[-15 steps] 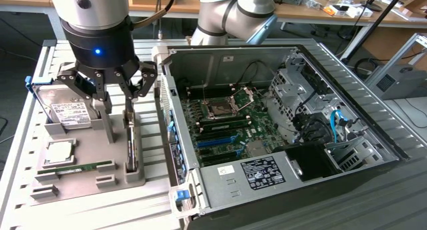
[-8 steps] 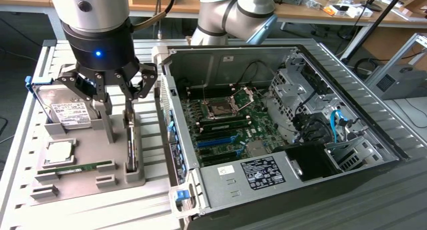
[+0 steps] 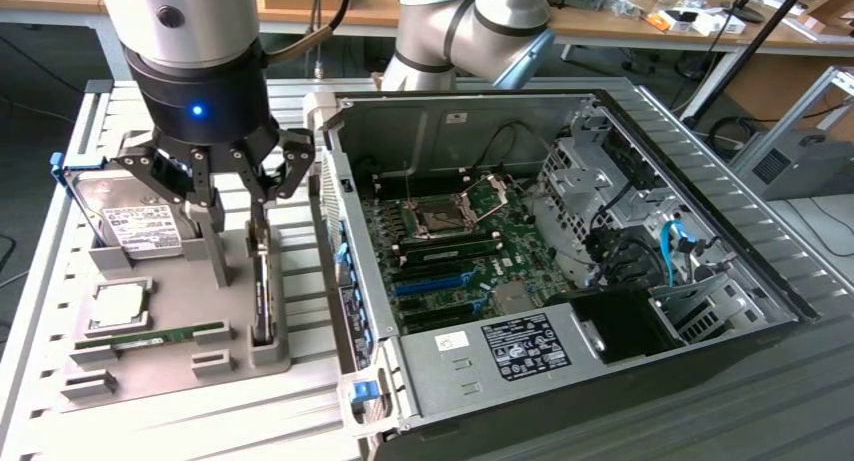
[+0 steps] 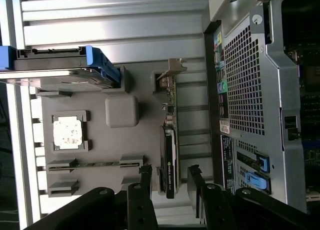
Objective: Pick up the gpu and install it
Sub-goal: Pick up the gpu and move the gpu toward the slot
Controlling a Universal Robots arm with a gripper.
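Note:
The gpu point(image 3: 263, 286) stands on edge in a slot of the grey holder tray point(image 3: 174, 366), a thin dark card with its silver bracket at the far end. In the wrist view the gpu point(image 4: 170, 140) runs between my two fingers, one fingertip point(image 4: 145, 173) on each side and apart from it. My gripper point(image 3: 238, 239) hangs open just over the card's near end; the gripper point(image 4: 170, 173) holds nothing.
On the same tray sit a hard drive point(image 3: 140, 226) in a blue caddy, a CPU point(image 3: 118, 306) and a green memory stick point(image 3: 147, 338). The open computer case point(image 3: 747, 271) lies close to the exterior view's right, with motherboard point(image 3: 454, 246) and blue card slots point(image 3: 434, 281) exposed.

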